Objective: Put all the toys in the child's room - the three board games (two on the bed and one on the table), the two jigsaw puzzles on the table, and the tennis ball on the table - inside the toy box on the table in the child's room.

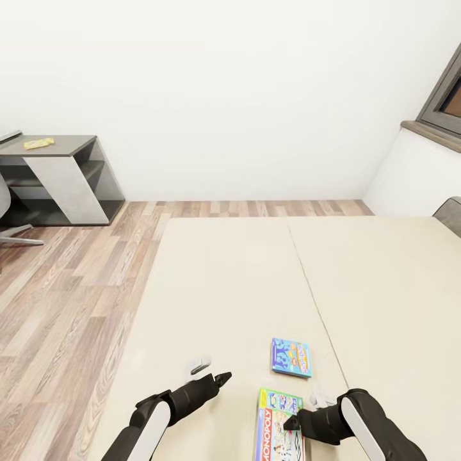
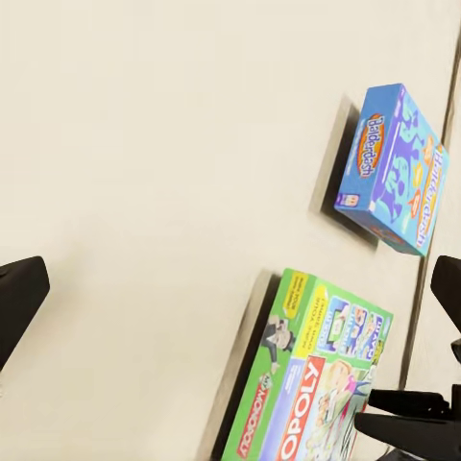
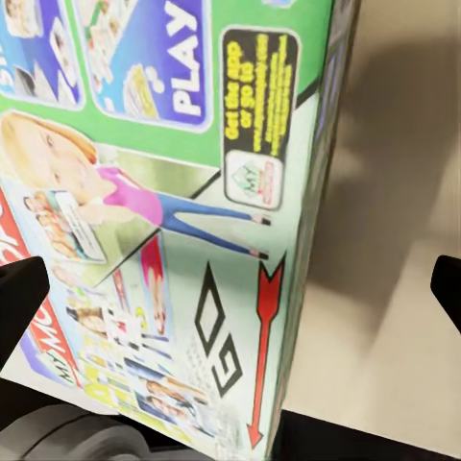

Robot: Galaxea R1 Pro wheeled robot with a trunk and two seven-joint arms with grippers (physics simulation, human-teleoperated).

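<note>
Both game boxes lie on the wide beige bed (image 1: 243,282): the blue Balderdash box (image 1: 291,357) farther off, the green Monopoly box (image 1: 280,422) nearest, cut off by the frame's lower edge. The right gripper (image 1: 296,422), fingers spread, straddles the Monopoly box's right edge; closing squarely across that edge should hold it level. The left gripper (image 1: 218,378) hovers left, apparently released.

Two board games lie flat on the beige bed (image 1: 243,282) at the lower middle of the head view: a small blue Balderdash box (image 1: 291,357) and, nearer the bottom edge, a green Monopoly box (image 1: 279,426).
</note>
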